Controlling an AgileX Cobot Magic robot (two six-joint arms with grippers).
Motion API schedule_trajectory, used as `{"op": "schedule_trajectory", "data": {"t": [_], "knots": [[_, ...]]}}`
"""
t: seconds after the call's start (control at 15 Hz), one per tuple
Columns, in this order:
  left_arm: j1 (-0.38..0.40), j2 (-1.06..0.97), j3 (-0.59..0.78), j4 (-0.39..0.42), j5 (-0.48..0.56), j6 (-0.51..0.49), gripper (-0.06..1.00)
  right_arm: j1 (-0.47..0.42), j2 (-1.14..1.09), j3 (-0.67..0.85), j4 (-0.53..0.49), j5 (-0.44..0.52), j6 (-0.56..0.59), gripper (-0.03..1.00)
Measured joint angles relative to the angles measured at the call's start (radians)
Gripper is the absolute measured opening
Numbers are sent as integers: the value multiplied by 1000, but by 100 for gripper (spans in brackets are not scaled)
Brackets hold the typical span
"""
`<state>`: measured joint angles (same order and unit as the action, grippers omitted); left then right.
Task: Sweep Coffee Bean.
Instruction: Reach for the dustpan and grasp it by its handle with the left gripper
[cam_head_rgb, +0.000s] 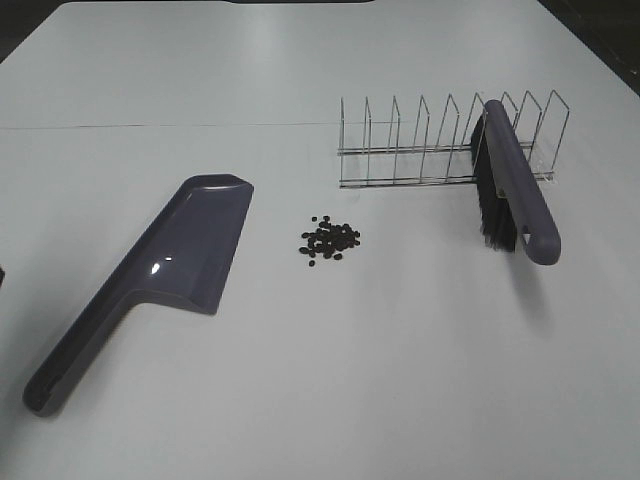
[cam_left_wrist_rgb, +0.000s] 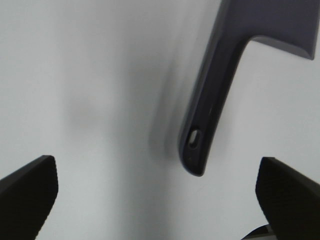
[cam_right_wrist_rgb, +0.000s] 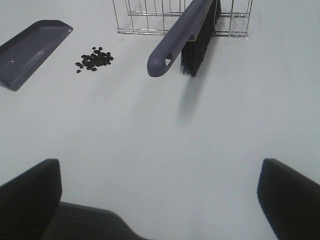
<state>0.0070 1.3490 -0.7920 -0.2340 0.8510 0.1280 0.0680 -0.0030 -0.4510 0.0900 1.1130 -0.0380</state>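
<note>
Showed coffee bean (cam_head_rgb: 330, 240) clustered mid-frame on the worktop (cam_head_rgb: 330, 380), dustpan (cam_head_rgb: 190, 250) left, brush (cam_head_rgb: 515, 185) right. Found left hand (cam_left_wrist_rgb: 157, 190), spread wide, just short of the dustpan handle's end; right hand (cam_right_wrist_rgb: 160, 185), equally wide, well short of the brush.

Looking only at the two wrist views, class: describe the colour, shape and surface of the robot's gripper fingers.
Both the left gripper and the right gripper have matte black, blunt wedge-shaped fingers with a finely ribbed surface. No markings show on them.
</note>
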Motion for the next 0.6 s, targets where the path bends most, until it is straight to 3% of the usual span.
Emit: {"op": "schedule_trajectory", "data": {"t": [0.27, 0.33, 0.6], "knots": [[-205, 125, -70, 28, -68, -137, 99, 0, 0, 0, 0, 0, 0, 99], [-293, 214, -104, 63, -71, -201, 99, 0, 0, 0, 0, 0, 0, 99], [-360, 356, -138, 104, -83, -275, 99, 0, 0, 0, 0, 0, 0, 99]]}}
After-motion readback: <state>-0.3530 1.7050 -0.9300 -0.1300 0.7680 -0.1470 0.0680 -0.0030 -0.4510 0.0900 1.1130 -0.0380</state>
